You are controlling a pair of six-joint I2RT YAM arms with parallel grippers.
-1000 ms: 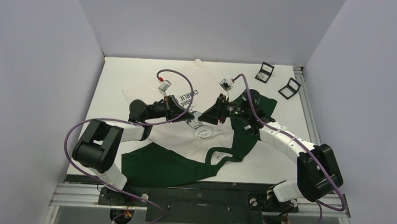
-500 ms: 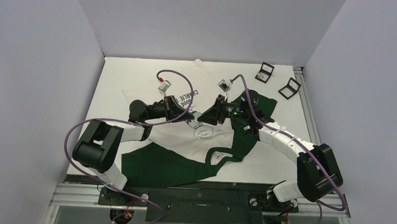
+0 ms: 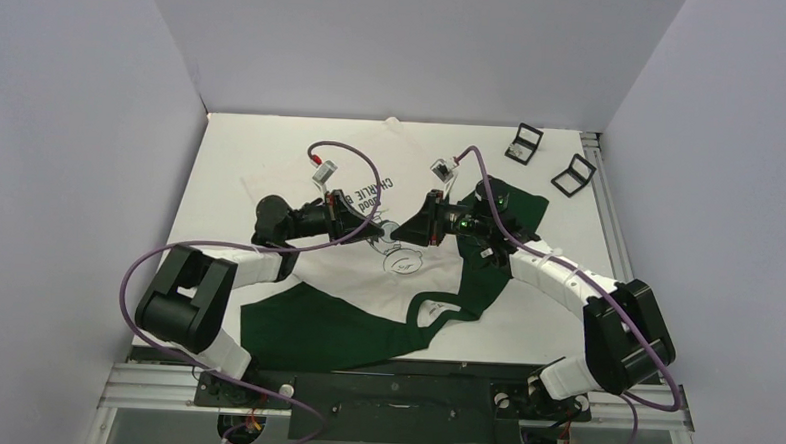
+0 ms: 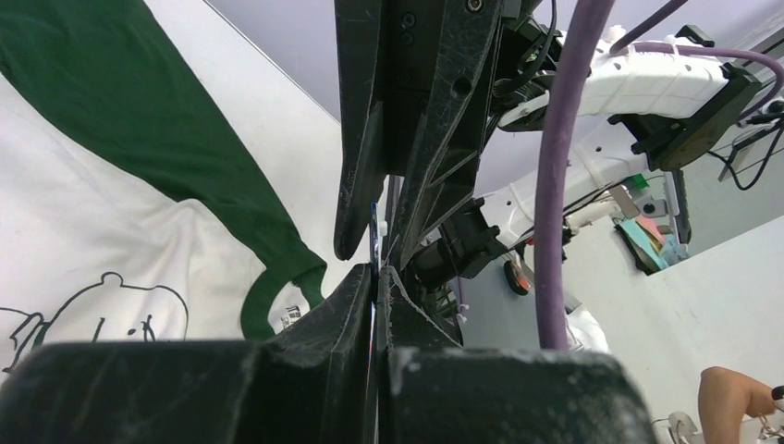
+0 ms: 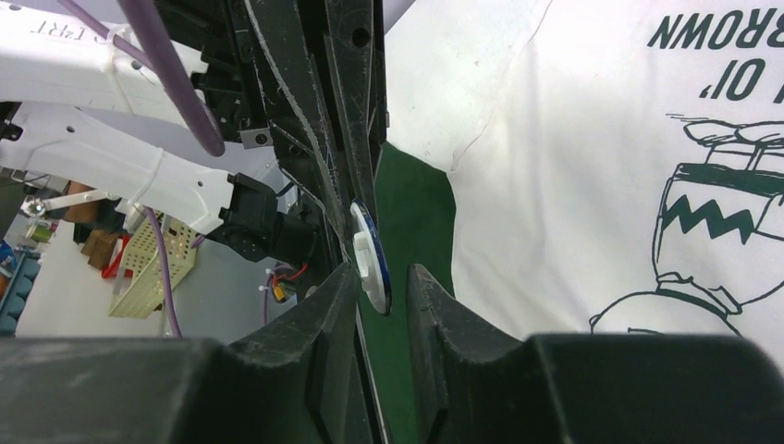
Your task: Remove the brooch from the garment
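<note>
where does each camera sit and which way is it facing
top external: above and behind the bases, looking down on the white T-shirt with dark green sleeves; both arms show.
left wrist: on the left arm, facing along its left gripper at the right gripper.
right wrist: the reverse, past its own fingers.
shared: both wrist views show the round white-and-blue brooch.

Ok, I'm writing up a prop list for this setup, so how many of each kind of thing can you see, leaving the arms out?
T-shirt: 1
Brooch: 1
Small black square frames: 2
Total: 4
</note>
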